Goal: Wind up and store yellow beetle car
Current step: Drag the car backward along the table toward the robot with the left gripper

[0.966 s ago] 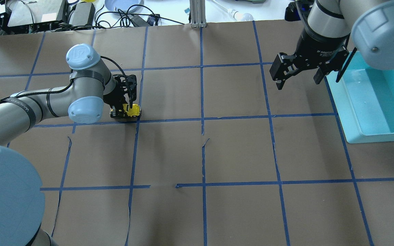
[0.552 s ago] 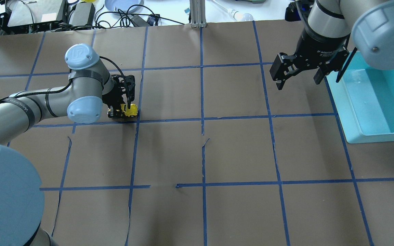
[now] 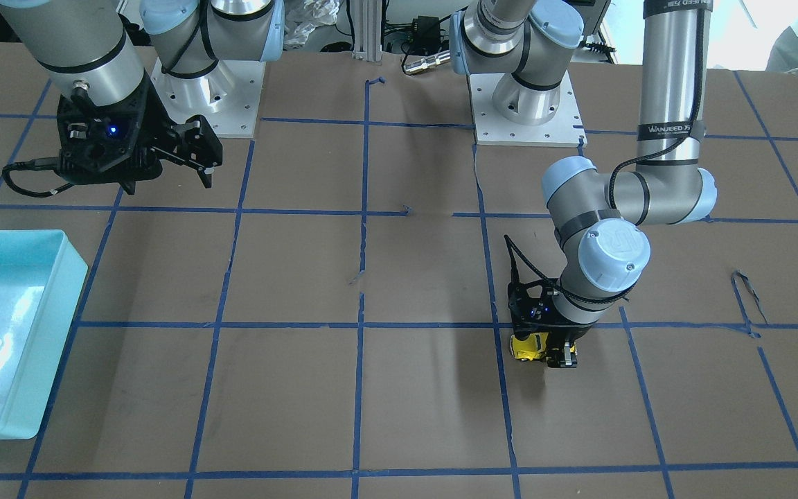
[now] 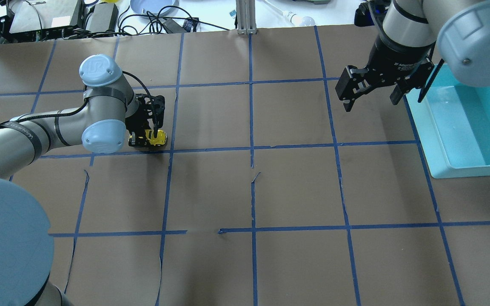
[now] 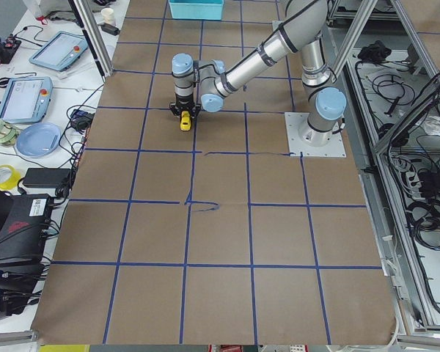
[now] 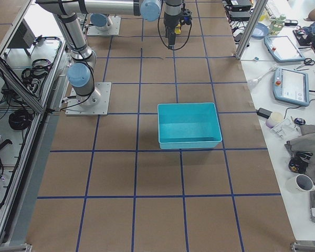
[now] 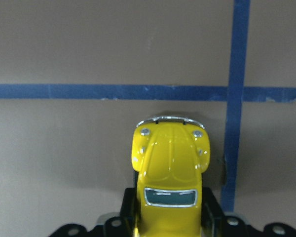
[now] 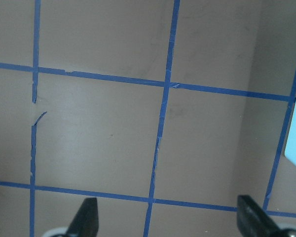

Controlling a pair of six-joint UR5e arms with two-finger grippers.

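The left gripper (image 4: 148,140) clamps the yellow beetle car (image 4: 155,137) by its flanks, low on the brown-paper table (image 4: 296,191), in the robot's left half. The car's nose points at a blue tape line (image 7: 113,92), and a crossing strip runs just beside it. The right gripper (image 4: 371,103), jaws spread wide and holding nothing, hangs above the paper between the car and the teal bin (image 4: 436,170) (well apart from the car, in the table's right half). Cables (image 4: 155,19) and controllers crowd the bench beyond the far edge.
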